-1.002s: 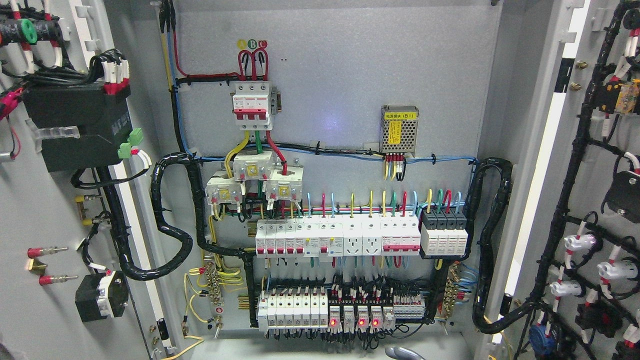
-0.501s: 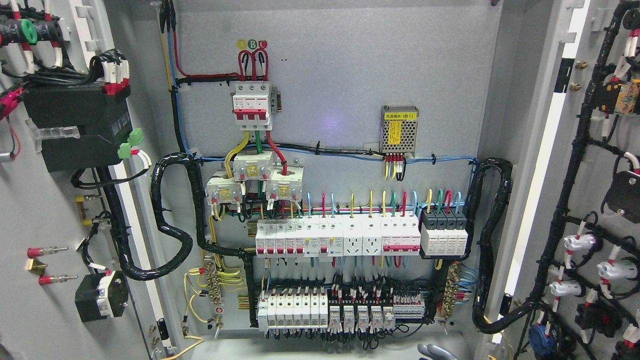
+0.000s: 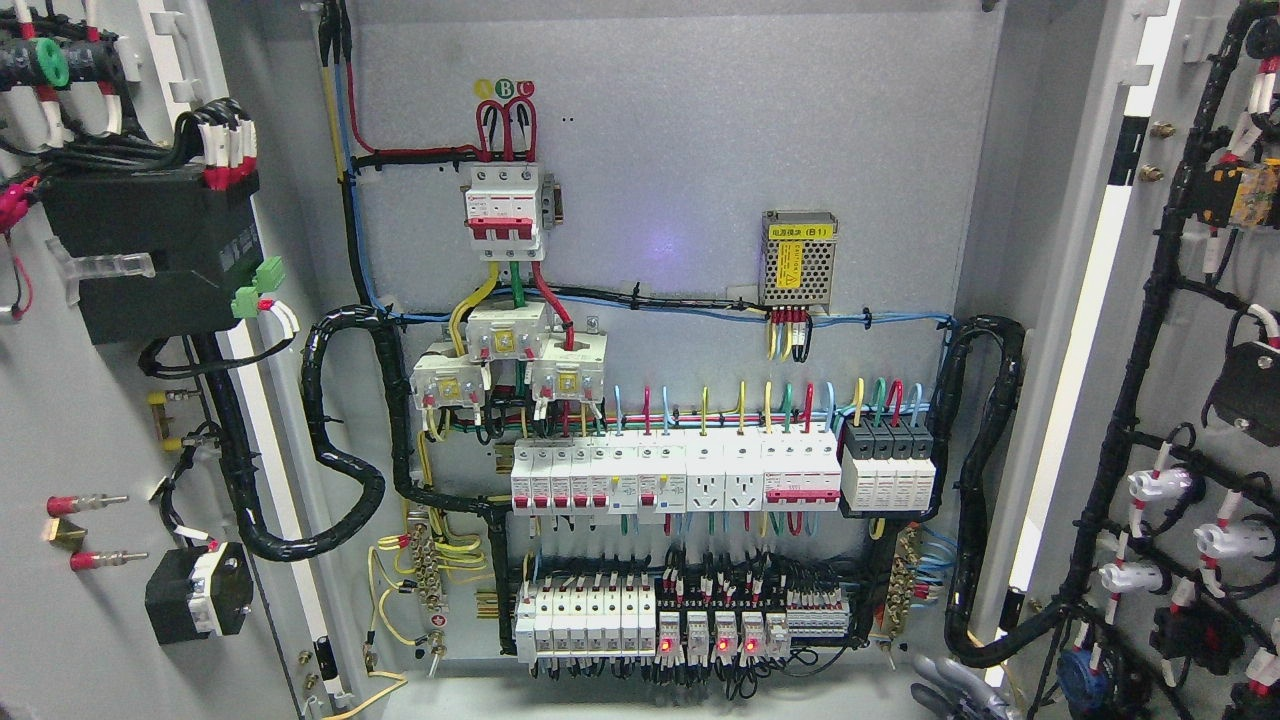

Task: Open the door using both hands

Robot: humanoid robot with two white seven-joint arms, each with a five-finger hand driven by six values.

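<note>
Cabinet open. Left door [image 3: 60, 420] swung out at the picture's left, inner face showing: black box [image 3: 150, 250] with wired terminals near its top, a small black switch body [image 3: 195, 605] near its bottom edge, red-tipped pins [image 3: 85, 500] between them toward the outer edge. Right door [image 3: 1200, 400] swung out at the picture's right, inner face carrying a black wire loom [image 3: 1140, 400] and white lamp backs [image 3: 1160, 487].

Back panel [image 3: 680, 150] in full view. Red-and-white breaker [image 3: 505, 212] near the top, left of centre. Perforated metal box with a yellow label [image 3: 798, 258] right of centre. Breaker row [image 3: 675, 475] across the middle, black modules [image 3: 888, 440] at its right end. Lower row [image 3: 680, 620] along the bottom edge with three red lights lit [image 3: 720, 645].

One hand [image 3: 955, 695] shows only as grey fingers at the bottom edge, right of centre, in front of the cabinet's bottom right corner, close to the right door's lower edge. Grasp: cannot tell, too little in frame. Its arm is out of frame, so cannot tell which side it belongs to. No second hand visible.
</note>
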